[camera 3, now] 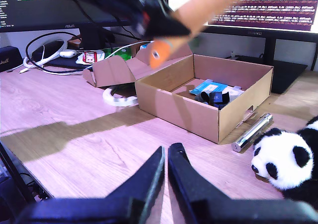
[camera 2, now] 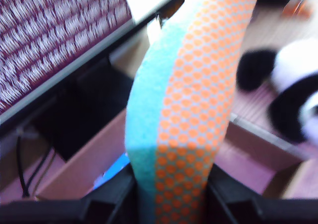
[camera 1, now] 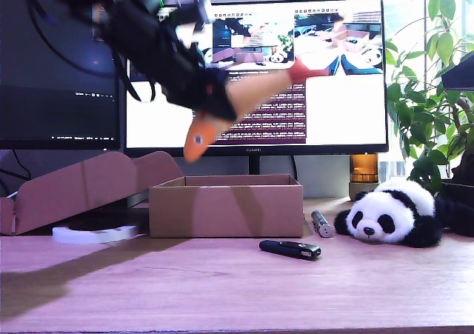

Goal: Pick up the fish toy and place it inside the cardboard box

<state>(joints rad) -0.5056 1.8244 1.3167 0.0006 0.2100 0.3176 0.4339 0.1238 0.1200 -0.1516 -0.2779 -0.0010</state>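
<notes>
plush panda [camera 1: 392,214] lying on the wooden bench [camera 1: 222,289] toward the exterior view's right, with a silver cylinder [camera 1: 321,223] just beside it and a black stick-shaped device [camera 1: 290,249] nearer the camera. white tape ring [camera 1: 94,235] under a slanted brown cardboard piece [camera 1: 89,186] at that view's left. lit monitor [camera 1: 333,104] behind, leafy plant [camera 1: 437,89] at the right edge.

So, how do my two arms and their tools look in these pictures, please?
My first arm is black and bulky, with black cables looping beside it and a teal part near its upper end. My first gripper shows only two black finger bases. My second gripper has two long, black, tapering fingers on a black body. No markings are readable.
</notes>
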